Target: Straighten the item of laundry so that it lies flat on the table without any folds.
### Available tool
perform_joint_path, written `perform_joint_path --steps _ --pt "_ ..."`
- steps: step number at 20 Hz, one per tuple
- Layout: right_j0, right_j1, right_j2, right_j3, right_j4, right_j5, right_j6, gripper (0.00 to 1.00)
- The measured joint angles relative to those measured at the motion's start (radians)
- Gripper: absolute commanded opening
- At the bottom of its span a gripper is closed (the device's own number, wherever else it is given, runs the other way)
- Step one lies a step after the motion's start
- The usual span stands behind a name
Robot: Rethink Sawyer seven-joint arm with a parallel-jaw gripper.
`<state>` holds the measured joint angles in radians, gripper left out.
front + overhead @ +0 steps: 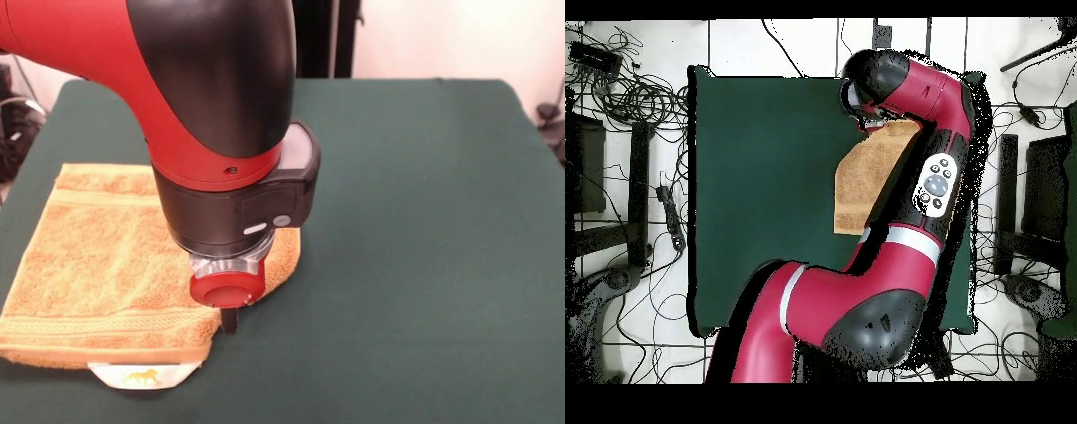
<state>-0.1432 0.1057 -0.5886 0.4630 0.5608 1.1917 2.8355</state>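
The item of laundry (97,256) is an orange-tan towel lying on the left part of the green table (424,221). Its stripe bands run along the near and far ends, and a white tag (141,376) sticks out from under the near edge. Its right side ends in a slanted, folded-looking edge. My gripper (229,320) reaches down at that right near corner, and only a dark tip shows below the red wrist disc. Seen from overhead, the towel (863,185) lies by the table's (755,180) right side, partly under the arm, which hides the gripper.
The bulky red and black arm (212,97) blocks the towel's middle-right part in the front view. The towel's left side lies close to the table's left edge there. Tangled cables (645,100) and dark stands surround the table on the floor.
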Motion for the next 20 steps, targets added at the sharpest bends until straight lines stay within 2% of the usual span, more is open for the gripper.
perform_joint_path --steps 13,14,20 --pt "0.0 0.0 0.0 0.0 -0.004 0.0 0.0 1.0" --pt "0.0 0.0 0.0 0.0 -0.005 0.0 0.0 0.0" --pt "0.0 0.0 0.0 0.0 -0.007 0.0 0.0 0.0"
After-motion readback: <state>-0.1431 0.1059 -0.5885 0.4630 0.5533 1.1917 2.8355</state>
